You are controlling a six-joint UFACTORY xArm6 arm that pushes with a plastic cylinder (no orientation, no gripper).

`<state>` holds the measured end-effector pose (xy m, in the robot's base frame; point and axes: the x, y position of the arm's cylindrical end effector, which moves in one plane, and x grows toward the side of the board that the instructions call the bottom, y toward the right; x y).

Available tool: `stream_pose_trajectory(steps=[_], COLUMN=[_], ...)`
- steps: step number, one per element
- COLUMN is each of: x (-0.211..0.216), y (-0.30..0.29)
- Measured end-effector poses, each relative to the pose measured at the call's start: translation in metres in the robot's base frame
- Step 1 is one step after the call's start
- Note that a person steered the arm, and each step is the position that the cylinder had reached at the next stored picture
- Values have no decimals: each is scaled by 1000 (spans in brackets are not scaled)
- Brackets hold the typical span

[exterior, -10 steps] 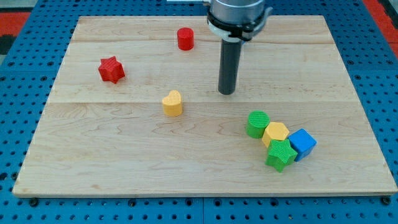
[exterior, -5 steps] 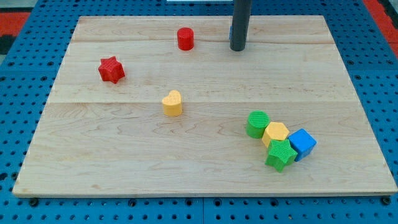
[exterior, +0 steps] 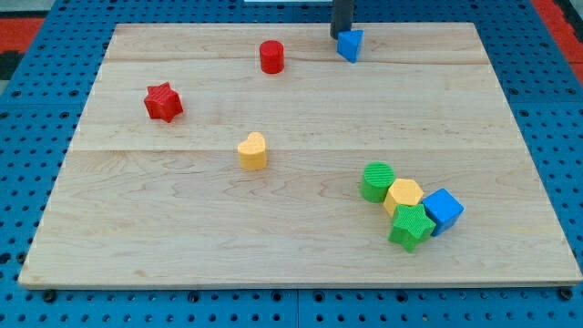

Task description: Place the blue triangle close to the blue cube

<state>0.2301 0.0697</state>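
Observation:
The blue triangle [exterior: 350,45] lies near the board's top edge, right of centre. My tip [exterior: 341,35] stands just at its upper left, touching or nearly touching it. The blue cube [exterior: 444,210] sits far off at the lower right, in a cluster with a yellow hexagon block [exterior: 404,195], a green star [exterior: 411,226] and a green cylinder [exterior: 376,181].
A red cylinder [exterior: 271,56] stands left of the blue triangle. A red star [exterior: 163,101] lies at the left. A yellow heart-shaped block [exterior: 252,150] sits near the middle. The wooden board [exterior: 182,228] lies on a blue pegboard.
My tip moved from the board's middle up to the top edge. The blue triangle, hidden behind the rod before, now shows just below and right of the tip.

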Motion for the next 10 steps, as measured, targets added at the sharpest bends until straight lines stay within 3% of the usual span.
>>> stream_pose_trajectory(steps=[1,2,4,7,9,10], x=[34,41,27,170,159,204], y=[1,12,45,48,56,88])
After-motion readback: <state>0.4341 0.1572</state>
